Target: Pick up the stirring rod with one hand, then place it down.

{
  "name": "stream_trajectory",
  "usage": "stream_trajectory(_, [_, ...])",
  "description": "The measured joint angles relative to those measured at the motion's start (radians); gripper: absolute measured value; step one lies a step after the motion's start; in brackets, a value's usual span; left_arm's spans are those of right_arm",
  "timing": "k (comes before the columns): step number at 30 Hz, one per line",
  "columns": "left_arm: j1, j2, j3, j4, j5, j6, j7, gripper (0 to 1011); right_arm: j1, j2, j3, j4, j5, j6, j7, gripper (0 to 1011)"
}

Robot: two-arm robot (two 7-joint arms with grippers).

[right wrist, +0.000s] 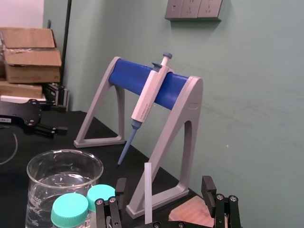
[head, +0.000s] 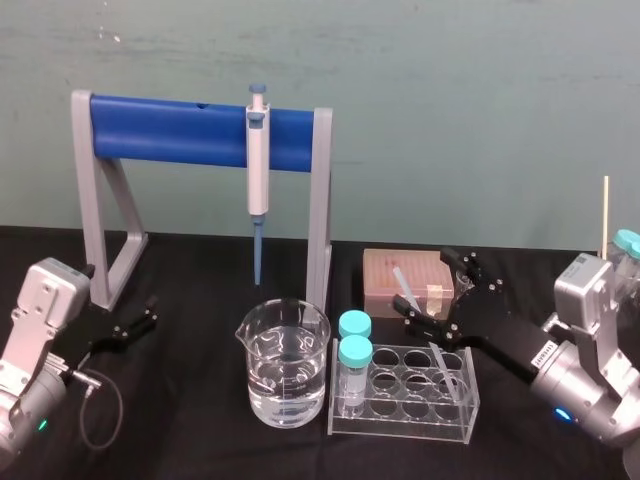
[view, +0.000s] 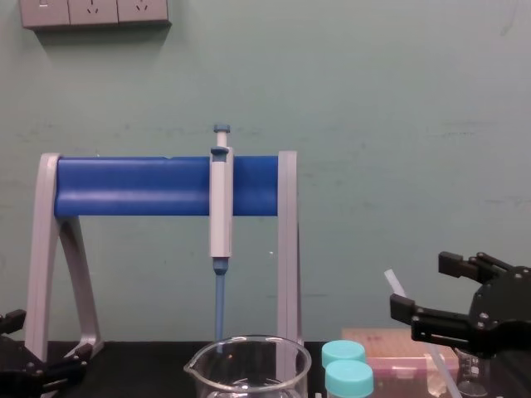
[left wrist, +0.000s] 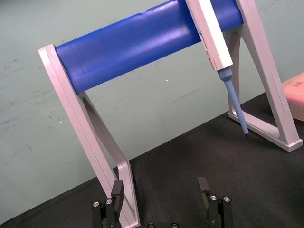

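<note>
1. Location. The rod [head: 447, 370] stands in the clear rack [head: 400, 405], which sits toward the front edge of the worktop [head: 190, 440], right of centre and just beside the beaker [head: 285, 375].

2. Tool state. The right gripper [head: 425, 280] hovers above the rack, spread wide. In the right wrist view the rod's upper part rises between the 2 fingers [right wrist: 207, 187], closer to one than the other and touching neither. Nothing is gripped. The left gripper [head: 135, 325] is also spread and empty, parked near the worktop's left edge.

3. Handling (judgement).
- Weight: very light, so little grip force is needed.
- Stiffness: rigid, and it will not bend to fit the pads.
- Surface: smooth and probably slippery, so a loose pinch may let it slide or roll.
- Fragility: likely brittle if glass, so avoid side load.
- Grasp point: the free upper length above the rack, centred between the pads, which close across the rod.

4. Orientation. The long axis is near vertical but tilted. The lower end rests in a rack well, and the upper end leans toward the rear edge and the robot's left. Withdraw along this axis, so the rod does not lever against the rack.
</note>
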Motion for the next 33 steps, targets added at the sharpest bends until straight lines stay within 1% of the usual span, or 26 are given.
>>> stream_trajectory(8, [0.000, 0.000, 0.000, 0.000, 0.000, 0.000, 0.000, 1000, 0.046, -0.030, 0.007, 0.073, 0.062, 0.044, 0.101, 1000])
stream_trajectory(17, [0.000, 0.000, 0.000, 0.000, 0.000, 0.000, 0.000, 1000, 0.075, -0.054, 0.015, 0.127, 0.076, 0.068, 0.161, 1000])
stream_trajectory(24, [0.000, 0.000, 0.000, 0.000, 0.000, 0.000, 0.000, 1000, 0.086, -0.066, 0.023, 0.150, 0.071, 0.074, 0.184, 1000])
stream_trajectory(33, [0.000, 0.000, 0.000, 0.000, 0.000, 0.000, 0.000, 1000, 0.085, -0.065, 0.022, 0.149, 0.071, 0.074, 0.184, 1000])
